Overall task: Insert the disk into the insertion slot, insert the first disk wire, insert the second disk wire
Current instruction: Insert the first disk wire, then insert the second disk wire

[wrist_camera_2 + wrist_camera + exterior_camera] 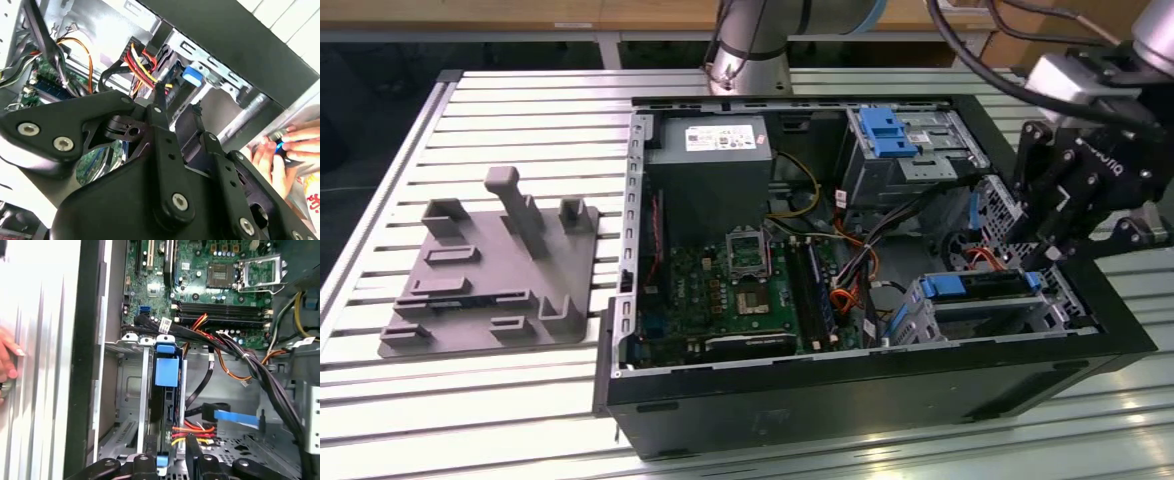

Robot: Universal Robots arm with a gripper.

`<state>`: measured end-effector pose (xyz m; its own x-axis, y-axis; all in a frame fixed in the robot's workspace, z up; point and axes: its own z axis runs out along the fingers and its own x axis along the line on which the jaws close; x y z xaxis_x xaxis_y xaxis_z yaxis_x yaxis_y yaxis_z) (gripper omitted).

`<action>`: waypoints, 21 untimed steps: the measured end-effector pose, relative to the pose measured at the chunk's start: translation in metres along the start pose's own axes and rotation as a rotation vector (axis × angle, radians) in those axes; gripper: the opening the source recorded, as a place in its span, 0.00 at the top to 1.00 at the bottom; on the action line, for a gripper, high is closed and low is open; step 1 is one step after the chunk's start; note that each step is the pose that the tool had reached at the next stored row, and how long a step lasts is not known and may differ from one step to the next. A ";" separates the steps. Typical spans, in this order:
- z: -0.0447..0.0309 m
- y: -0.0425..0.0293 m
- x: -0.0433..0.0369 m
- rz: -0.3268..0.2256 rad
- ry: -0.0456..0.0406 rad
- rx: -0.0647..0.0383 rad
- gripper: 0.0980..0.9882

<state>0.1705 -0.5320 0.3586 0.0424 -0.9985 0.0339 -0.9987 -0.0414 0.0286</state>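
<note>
The disk (981, 286): seated in the insertion slot (923, 322), at the end of the open computer case (854, 392) toward the exterior view's right. Its blue carrier tab showed at the cage mouth, and it appeared edge-on in the first wrist view. First step judged done. Power wires (192, 431), red, yellow and orange: the bundle ran up to the disk's end and sat just beside it; whether a plug was home could not be told. Blue flat cable (235, 418): lay loose inside the case, apart from the disk; judged not yet connected. Gripper (178, 106): poised over the cage, jaws spread with nothing pinched between them, one fingertip near the red-and-yellow wires' plug. Person's hand (282, 147): rested outside the case wall. Outstanding, by judgement: at least one wire, possibly both.
</note>
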 end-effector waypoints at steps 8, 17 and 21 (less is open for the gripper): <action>-0.0198 0.0003 0.0007 0.000 -0.0001 0.000 0.70; -0.0199 0.0003 0.0007 -0.002 0.0001 0.000 0.70; -0.0199 0.0003 0.0007 -0.002 0.0001 0.000 0.70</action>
<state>0.1707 -0.5320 0.3784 0.0448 -0.9984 0.0340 -0.9986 -0.0439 0.0287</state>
